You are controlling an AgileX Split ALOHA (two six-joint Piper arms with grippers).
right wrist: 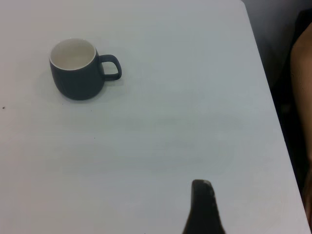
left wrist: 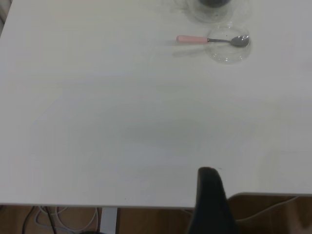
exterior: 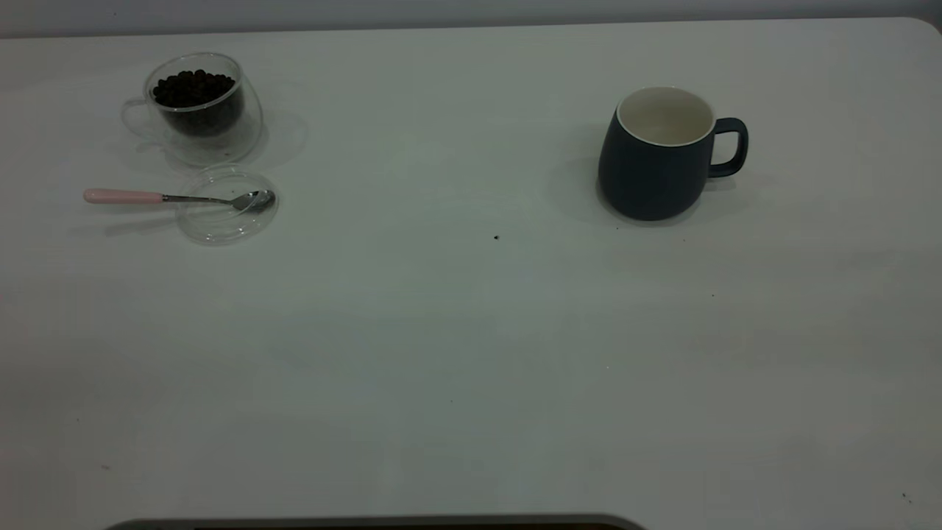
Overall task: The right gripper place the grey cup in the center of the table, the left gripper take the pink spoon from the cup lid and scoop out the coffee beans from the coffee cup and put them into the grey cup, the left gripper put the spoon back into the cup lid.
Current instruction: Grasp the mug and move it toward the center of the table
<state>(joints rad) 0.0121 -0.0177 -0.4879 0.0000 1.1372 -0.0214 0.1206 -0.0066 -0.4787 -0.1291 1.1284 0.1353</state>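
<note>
Left claw [left wrist: 210,200]: only one dark finger showed in the left wrist view, above the near edge of the surface [left wrist: 122,122]; whether the claw was spread or pressed together could not be told. It held nothing and touched nothing, and stood well apart from the spoon [left wrist: 212,39].

Right claw [right wrist: 202,207]: likewise a single dark finger was visible in the right wrist view, so its opening could not be told. It touched nothing and hung well apart from the grey cup [right wrist: 78,68].

Grey cup [exterior: 657,153]: stood upright on the right part of the surface [exterior: 471,353], away from the middle, its pale inside empty and its handle turned toward the right edge of the exterior view.

Spoon [exterior: 176,197]: lay flat with its metal bowl resting in the clear lid [exterior: 228,205] and its pink handle reaching out past the lid's rim toward the left side of the exterior view.

Glass cup [exterior: 199,107]: stood upright just behind the lid at the far left of the surface, holding dark coffee beans [exterior: 193,87]; only its lower rim entered the left wrist view.

A small dark speck [exterior: 496,237] lay near the middle of the surface.
</note>
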